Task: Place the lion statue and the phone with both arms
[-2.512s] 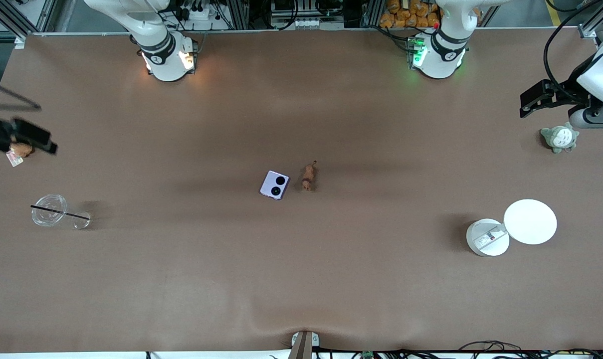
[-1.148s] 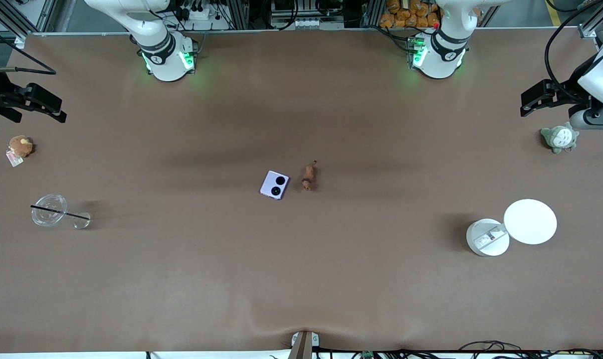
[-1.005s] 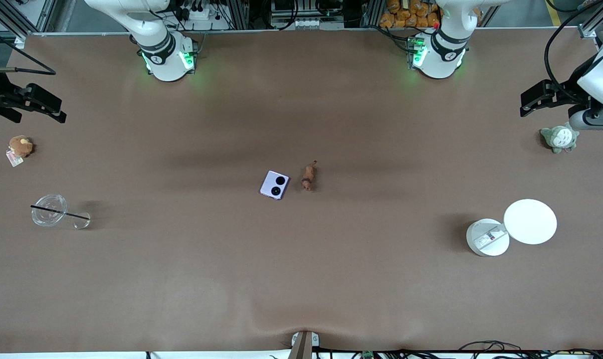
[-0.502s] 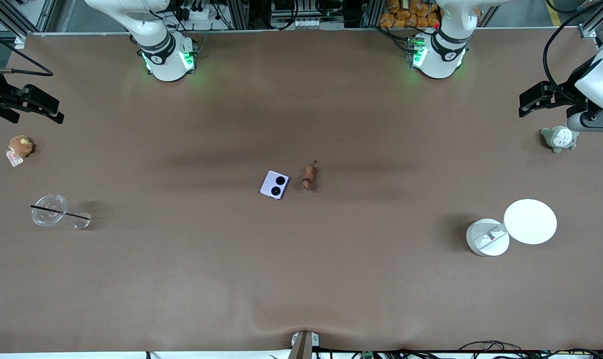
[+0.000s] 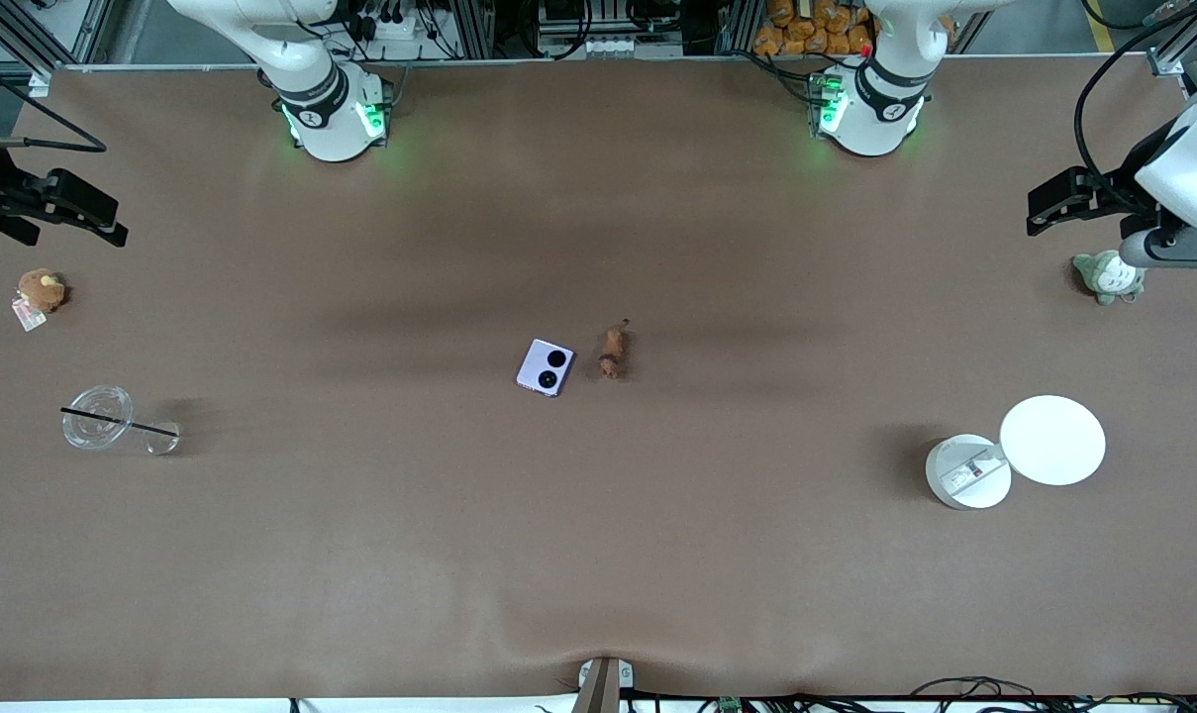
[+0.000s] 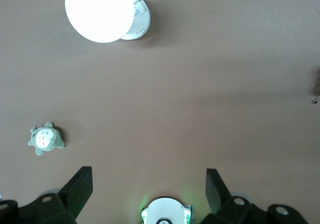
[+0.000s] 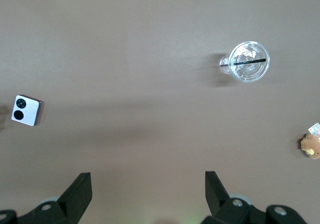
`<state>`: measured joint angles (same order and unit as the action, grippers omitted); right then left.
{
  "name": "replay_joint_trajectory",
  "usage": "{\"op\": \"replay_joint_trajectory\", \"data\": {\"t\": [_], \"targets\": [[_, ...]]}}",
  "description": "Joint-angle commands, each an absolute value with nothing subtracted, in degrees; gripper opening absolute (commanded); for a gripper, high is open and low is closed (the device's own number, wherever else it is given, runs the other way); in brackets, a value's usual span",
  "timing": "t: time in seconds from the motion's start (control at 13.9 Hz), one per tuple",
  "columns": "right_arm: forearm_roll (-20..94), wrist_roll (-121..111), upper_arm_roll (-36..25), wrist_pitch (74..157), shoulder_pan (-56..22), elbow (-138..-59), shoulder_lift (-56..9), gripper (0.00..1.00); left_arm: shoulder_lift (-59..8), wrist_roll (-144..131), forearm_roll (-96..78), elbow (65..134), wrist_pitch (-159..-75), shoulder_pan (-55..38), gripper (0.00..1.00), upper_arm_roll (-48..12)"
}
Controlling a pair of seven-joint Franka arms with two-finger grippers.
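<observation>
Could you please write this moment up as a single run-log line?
phone: mid-table, beside lion, apart | left gripper: open, empty, by grey plush | right gripper: open, empty, above orange plush

Brown table point(image 5: 598, 555): phone point(image 5: 546, 367), lion statue point(image 5: 612, 352), plushes, cup, containers.

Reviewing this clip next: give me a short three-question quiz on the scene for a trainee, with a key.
1. True or false: the phone lies on the table beside the lion statue, held by neither arm.
2. Which thing is nearest the left tool?
A. clear cup
B. grey-and-white plush
C. phone
3. Fill in: both tools, the right tool included, have their fingers ____.

Key:
1. True
2. B
3. open
</observation>
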<state>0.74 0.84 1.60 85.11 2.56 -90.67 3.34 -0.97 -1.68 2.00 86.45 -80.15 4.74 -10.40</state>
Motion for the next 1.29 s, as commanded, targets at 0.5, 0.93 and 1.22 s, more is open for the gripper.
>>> {"op": "replay_joint_trajectory", "data": {"t": [0.5, 0.93, 1.22], "targets": [[0.9, 0.2, 2.4, 85.2, 3.6, -90.0, 2.7, 1.0, -5.0, -11.4, 1.5, 91.0, -87.0, 2.3, 1.0, -14.8], [1.0, 0.2, 2.4, 85.1, 3.8, -90.1, 2.7, 1.0, -12.0, -22.3, 2.6, 93.3, -97.6, -7.3, 1.0, -18.7], [1.2, 0.2, 2.4, 85.0, 3.7, -90.1, 2.7, 1.0, -22.2, -38.4, 7.9, 92.7, -107.4, -19.2, 1.0, -18.8]]}}
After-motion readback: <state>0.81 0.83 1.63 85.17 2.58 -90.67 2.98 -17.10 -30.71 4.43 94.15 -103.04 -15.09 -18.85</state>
